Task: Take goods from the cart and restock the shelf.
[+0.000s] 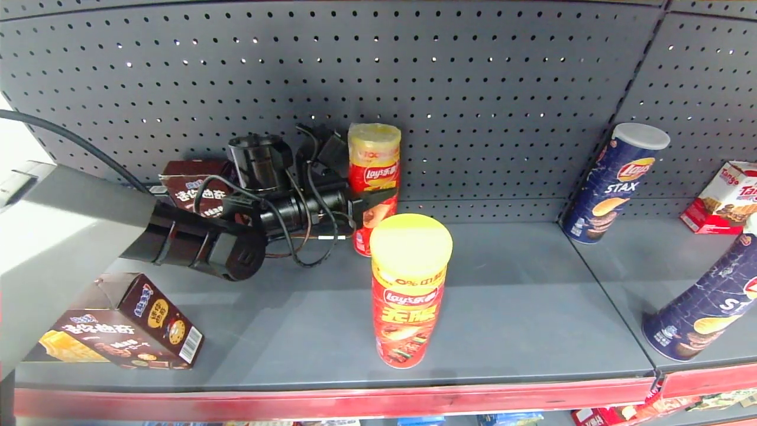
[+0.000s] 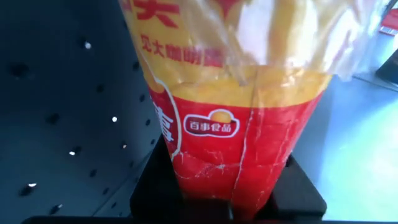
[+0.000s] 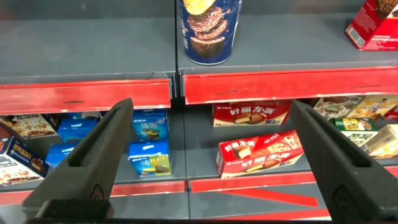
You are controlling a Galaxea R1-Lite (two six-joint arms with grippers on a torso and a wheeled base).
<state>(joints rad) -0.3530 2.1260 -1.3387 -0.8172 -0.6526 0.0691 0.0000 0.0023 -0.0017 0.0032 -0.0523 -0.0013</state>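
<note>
Left hand [image 1: 371,205] is clenched on the rear red can [image 1: 374,168], gripping it low on the body. The can stands upright at the back of the shelf [image 1: 520,307], close to the pegboard [image 1: 473,89]. In the left wrist view the same can [image 2: 242,143] sits between the black fingers [image 2: 298,193], with a crinkled clear wrap over its upper part.

Front red can [image 1: 409,290] is upright with a yellow lid. It is just ahead of the left hand toward the shelf's red front edge, not touching the hand or the held can. One brown box [image 1: 189,183] is behind the left arm at the pegboard. A second brown box [image 1: 127,325] lies under the arm near the shelf front.

A blue can [image 1: 612,186] is well off to the right of the left hand, leaning back at the pegboard. Another blue can [image 1: 704,307] sits further right and nearer the front, and a red box [image 1: 718,198] is at the far right.

Right hand [image 3: 211,106] is released, fingers spread wide, holding nothing. Straight ahead of it is the red shelf edge with a blue can [image 3: 208,31] above. Below the hand are blue packs [image 3: 149,146] and red packs [image 3: 261,152] on the lower shelves.
</note>
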